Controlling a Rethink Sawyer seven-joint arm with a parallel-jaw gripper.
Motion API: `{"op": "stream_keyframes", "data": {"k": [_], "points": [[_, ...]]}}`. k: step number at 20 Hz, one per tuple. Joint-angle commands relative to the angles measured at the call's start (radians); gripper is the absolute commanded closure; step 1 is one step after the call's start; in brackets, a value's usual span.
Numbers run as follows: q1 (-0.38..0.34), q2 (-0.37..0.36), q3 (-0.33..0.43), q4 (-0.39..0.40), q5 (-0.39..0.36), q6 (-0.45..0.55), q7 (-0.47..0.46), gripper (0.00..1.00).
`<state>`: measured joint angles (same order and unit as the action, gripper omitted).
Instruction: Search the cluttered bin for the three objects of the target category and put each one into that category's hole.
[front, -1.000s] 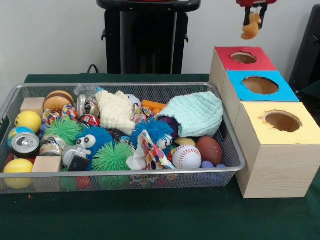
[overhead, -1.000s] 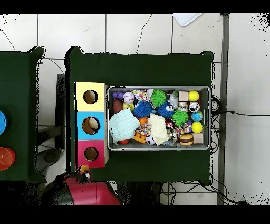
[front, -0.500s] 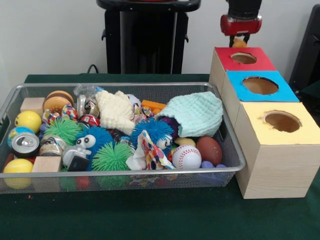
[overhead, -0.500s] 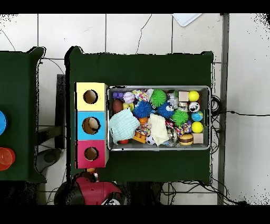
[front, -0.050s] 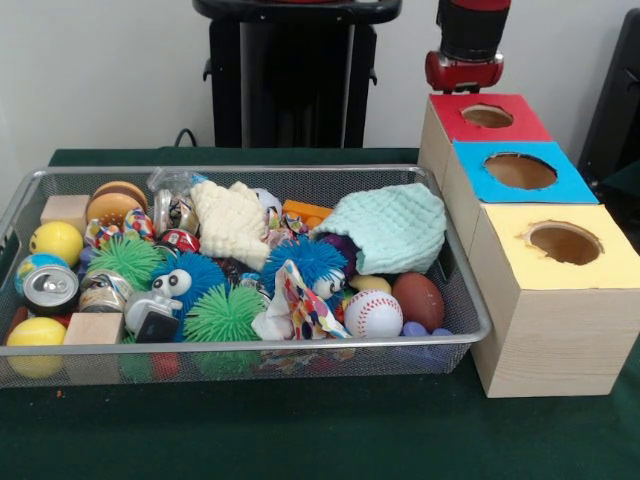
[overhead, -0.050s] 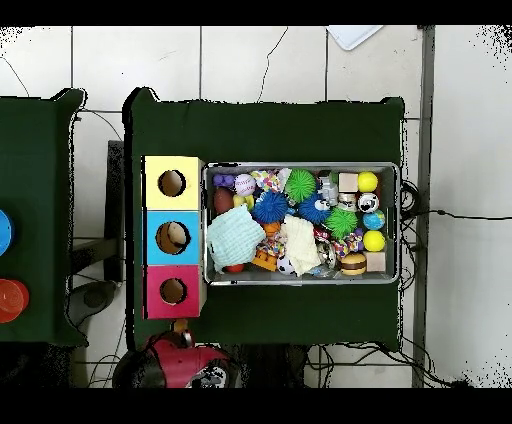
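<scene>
no readable text, labels, brands or nos. anywhere. cans (front, -0.050s: 50, 288) in the bin (front, -0.050s: 250, 172) carry print, too small and blurred to make out. patterned cloth (front, -0.050s: 305, 303) shows coloured shapes only, no letters. boxes (front, -0.050s: 545, 330) with red, blue, yellow tops plain, no marks. baseball (front, -0.050s: 373, 313) shows stitching only.

1. Three boxes stand in a row, each with one round hole: the red box (front, -0.050s: 487, 118), the blue box (front, -0.050s: 520, 172) and the yellow box (front, -0.050s: 563, 247).
2. One wire bin (front, -0.050s: 240, 352).
3. Two wooden blocks: one block (front, -0.050s: 93, 329) at the front, another block (front, -0.050s: 65, 211) at the back.
4. Two plain yellow balls: a ball (front, -0.050s: 37, 333) and a second ball (front, -0.050s: 57, 241).
5. One baseball (front, -0.050s: 373, 312).
6. One drink can (front, -0.050s: 51, 288).
7. Two folded cloths: a mint cloth (front, -0.050s: 392, 227) and a cream cloth (front, -0.050s: 232, 222).
</scene>
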<state>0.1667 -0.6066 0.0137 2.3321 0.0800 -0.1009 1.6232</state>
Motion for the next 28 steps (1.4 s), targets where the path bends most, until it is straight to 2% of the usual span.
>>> {"op": "stream_keyframes", "data": {"k": [1,6,7,12,14,21,25,28], "points": [[-0.004,0.015,0.002,-0.084,0.064,-0.018,0.229,1.0],[0.009,-0.03,-0.006,-0.071,0.065,0.052,0.213,1.0],[0.006,-0.087,0.004,-0.031,0.062,0.087,0.219,1.0],[0.01,-0.261,0.002,0.021,0.066,0.303,0.208,1.0],[0.013,-0.295,-0.005,0.01,0.068,0.343,0.212,1.0],[0.003,-0.248,-0.035,-0.104,0.054,0.335,0.197,1.0],[0.006,-0.244,-0.056,-0.175,0.045,0.394,0.178,1.0],[-0.004,-0.231,-0.067,-0.238,0.033,0.381,0.153,1.0]]}}
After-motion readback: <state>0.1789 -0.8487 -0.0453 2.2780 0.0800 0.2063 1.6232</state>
